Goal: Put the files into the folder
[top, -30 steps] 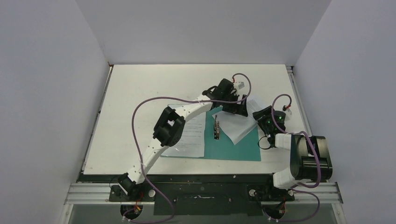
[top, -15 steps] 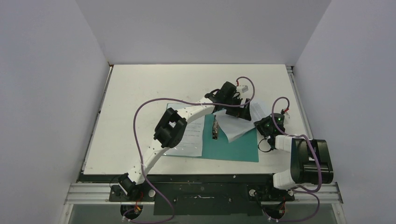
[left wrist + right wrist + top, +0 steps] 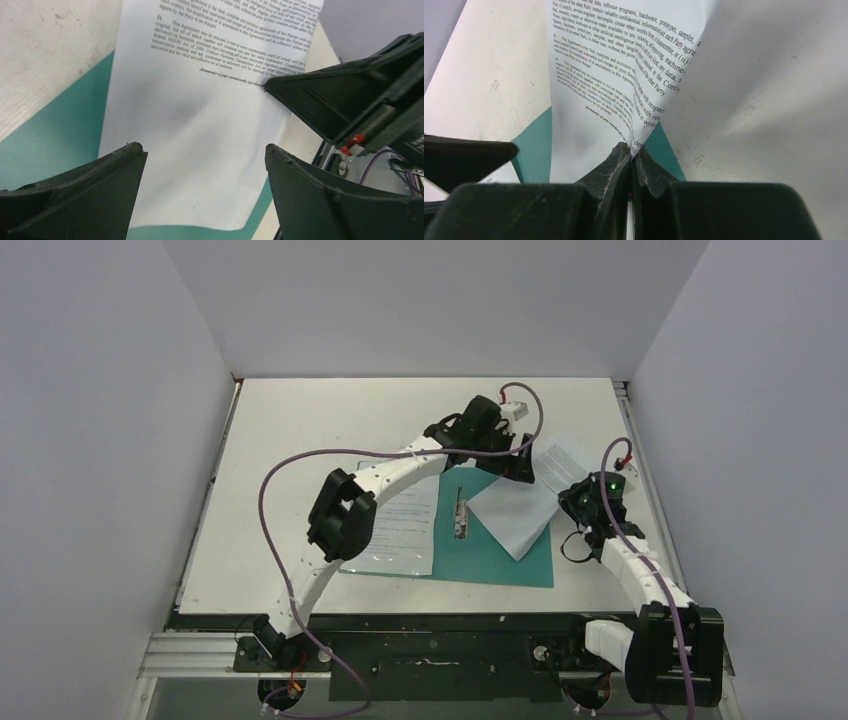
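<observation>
The teal folder lies open on the table, its silver fastener clip along the spine. One printed sheet rests on its left half. A second sheet of the files lies askew over the right half, partly off the folder. My right gripper is shut on this sheet's right edge, pinching it into a raised fold between the jaws. Just above the same sheet, near its far corner, my left gripper hangs open and holds nothing.
White tabletop surrounds the folder. Grey walls close in on the left, right and back. The left arm reaches diagonally over the folder's left half, and its purple cable loops above the table. A metal rail runs along the table's right edge.
My right gripper has closed on the loose sheet's edge, and the right arm has stretched out. The sheet has shifted and spread flatter. My left gripper has drawn slightly back, still open.
</observation>
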{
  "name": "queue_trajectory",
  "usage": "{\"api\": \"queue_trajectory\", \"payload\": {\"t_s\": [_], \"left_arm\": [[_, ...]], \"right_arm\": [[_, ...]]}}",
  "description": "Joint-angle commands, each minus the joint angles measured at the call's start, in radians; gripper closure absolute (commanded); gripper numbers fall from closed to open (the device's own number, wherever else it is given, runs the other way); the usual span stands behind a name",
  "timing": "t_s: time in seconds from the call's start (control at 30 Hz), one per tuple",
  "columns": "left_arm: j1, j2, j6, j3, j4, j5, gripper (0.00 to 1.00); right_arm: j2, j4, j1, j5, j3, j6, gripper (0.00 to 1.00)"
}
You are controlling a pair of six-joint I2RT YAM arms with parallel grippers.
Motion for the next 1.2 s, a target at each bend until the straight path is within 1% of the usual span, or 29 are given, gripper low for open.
{"api": "queue_trajectory", "payload": {"t_s": [0.0,0.1,0.17,0.37,0.43,0.7,0.8,0.9,1.0,1.07,1.17], "left_arm": [[0.001,-0.194,0.037,-0.031,-0.025,-0.072,0.11],[0.001,-0.268,0.028,-0.089,-0.050,-0.133,0.10],[0.001,-0.328,0.018,-0.154,-0.051,-0.173,0.10],[0.004,-0.523,-0.009,-0.406,-0.040,-0.296,0.10],[0.004,-0.588,-0.027,-0.487,-0.030,-0.335,0.10],[0.015,-0.865,-0.140,-0.859,0.051,-0.492,0.09],[0.023,-0.957,-0.176,-0.996,0.092,-0.517,0.09],[0.030,-1.038,-0.212,-1.125,0.124,-0.532,0.09],[0.035,-1.101,-0.245,-1.221,0.142,-0.555,0.09],[0.038,-1.140,-0.256,-1.273,0.152,-0.561,0.09],[0.041,-1.190,-0.254,-1.326,0.153,-0.574,0.09]], "right_arm": [[-0.090,-0.149,-0.001,0.031,0.047,-0.091,0.95],[-0.142,-0.208,-0.001,0.016,0.071,-0.122,0.95],[-0.175,-0.243,0.000,0.001,0.092,-0.142,0.95],[-0.240,-0.368,0.000,-0.014,0.206,-0.214,0.95],[-0.241,-0.395,0.000,-0.045,0.245,-0.249,0.95],[-0.139,-0.541,0.001,-0.233,0.411,-0.397,0.95],[-0.092,-0.610,0.008,-0.249,0.474,-0.458,0.95],[-0.037,-0.648,0.029,-0.296,0.527,-0.488,0.95],[0.011,-0.668,0.051,-0.295,0.554,-0.500,0.95],[0.034,-0.666,0.090,-0.284,0.558,-0.503,0.95],[0.079,-0.661,0.133,-0.275,0.555,-0.511,0.95]]}}
